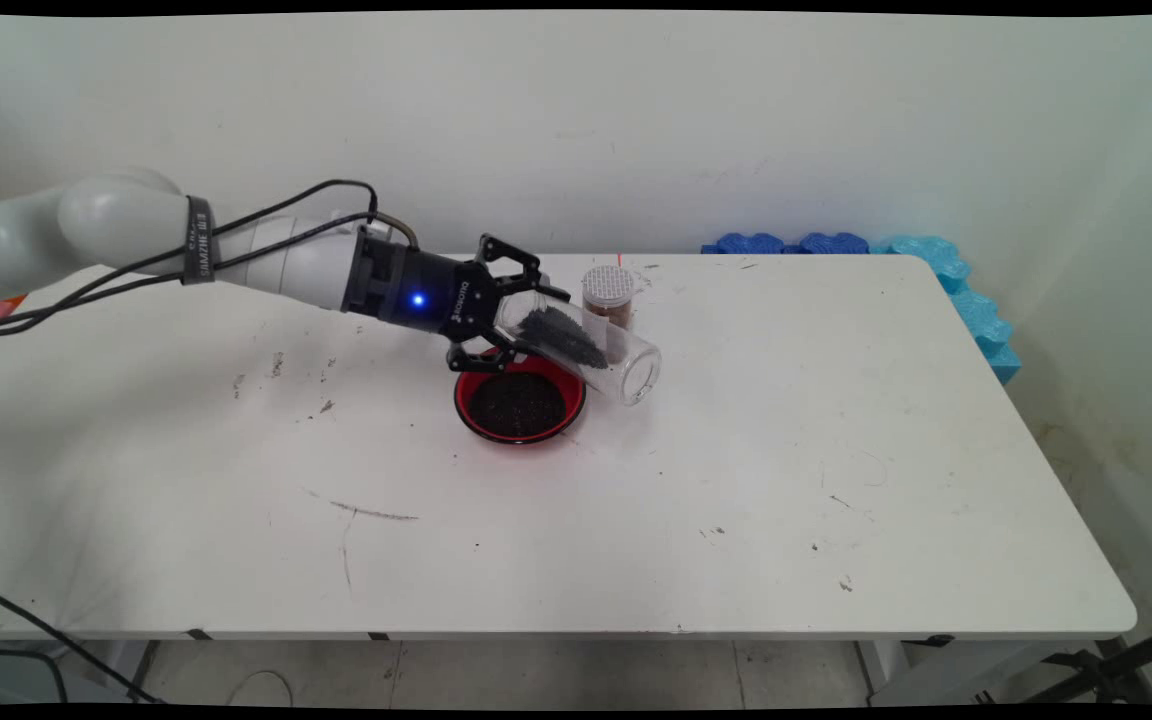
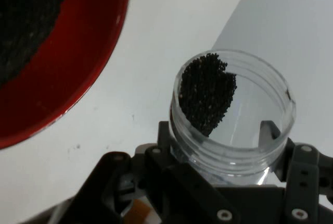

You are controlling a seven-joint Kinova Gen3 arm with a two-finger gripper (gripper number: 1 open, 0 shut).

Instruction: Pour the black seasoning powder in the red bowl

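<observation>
The white table (image 1: 736, 480) is seen bare over most of its top, with blue foam pieces (image 1: 946, 275) stacked along its far right edge against the wall. Near the table's middle a red bowl (image 1: 520, 404) is set flat, its floor covered by dark seeds (image 1: 518, 403).

The gripper (image 1: 521, 310) is closed around the mouth end of a clear jar (image 1: 586, 345), which is held above the table and tipped with its closed base lowered toward the right. Because of that tilt, a heap of black seeds (image 2: 207, 95) is banked along the jar's lower wall, short of the rim. The base is seen to lie past the bowl's right edge rather than over it.

Just behind the jar a small brown jar (image 1: 608, 295) with a perforated lid is left standing upright, partly covered by the clear one, so its base cannot be made out.

In the hand view only a segment of the bowl is shown, cut off at the top left, and one finger is glimpsed through the clear wall; whether any seeds are leaving the jar is probably beyond what can be told.
</observation>
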